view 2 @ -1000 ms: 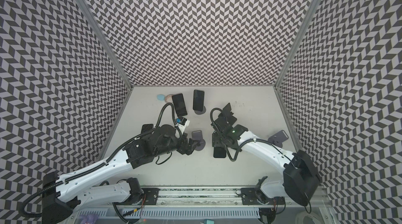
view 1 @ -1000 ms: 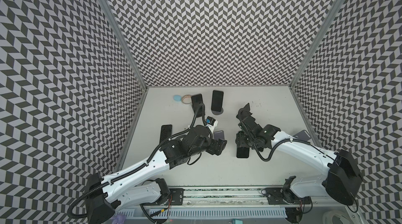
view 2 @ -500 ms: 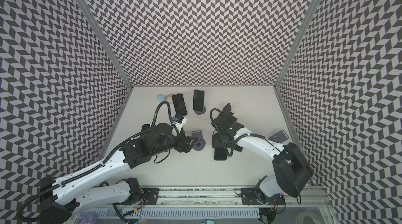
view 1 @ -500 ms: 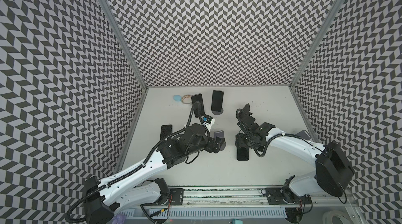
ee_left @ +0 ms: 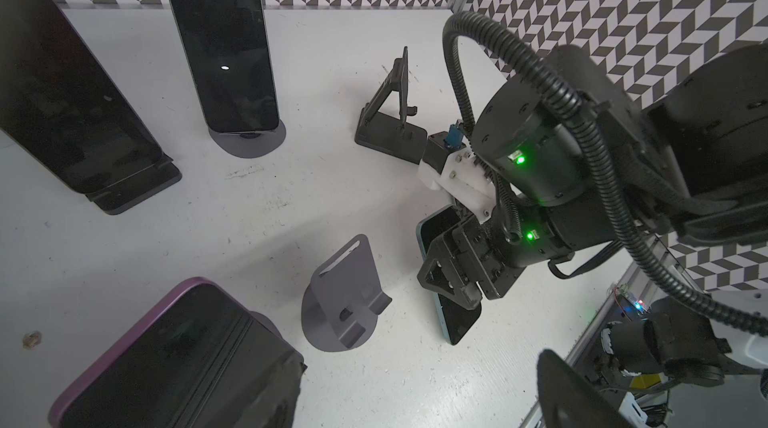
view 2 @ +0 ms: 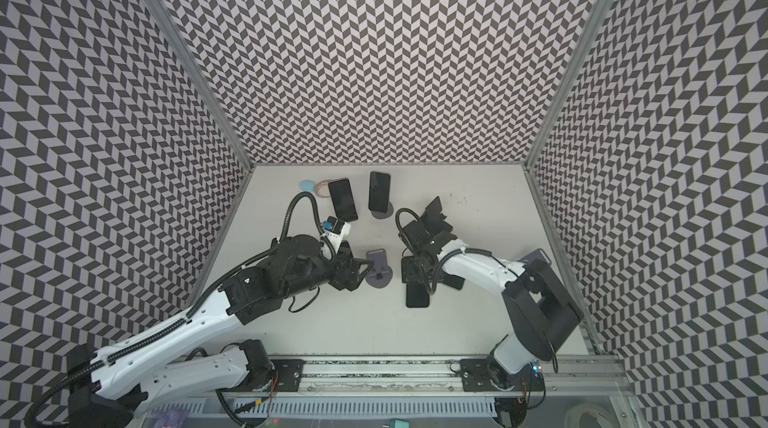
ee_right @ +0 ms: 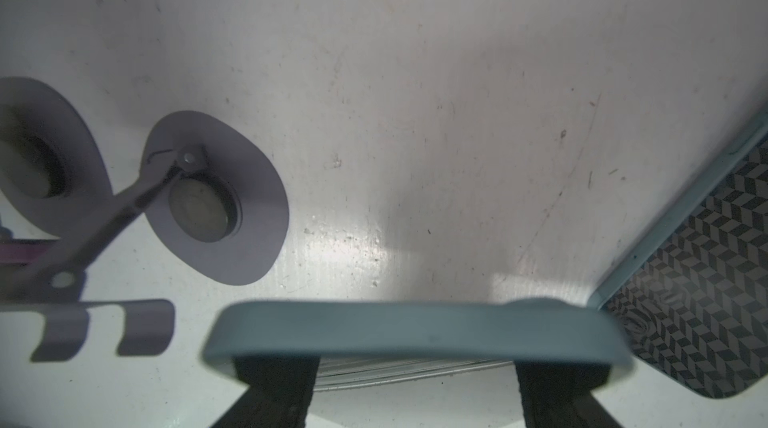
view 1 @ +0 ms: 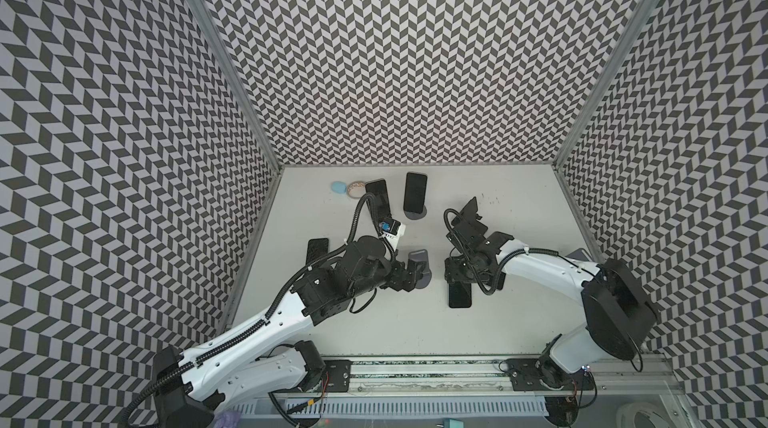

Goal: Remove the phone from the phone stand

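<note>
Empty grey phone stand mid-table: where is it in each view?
In a top view: stand just below picture centre.
In a top view: again just below centre.
Left wrist: between the purple phone and the blue-edged phone.
Right wrist: beside the blue-edged phone, round base and hooks showing.
Shared landmark: that blue-edged phone, held by the right gripper, in all four.

top views: overhead, same table (view 1: 395,330) | wrists: near; right apparently lowest, blurry
</note>
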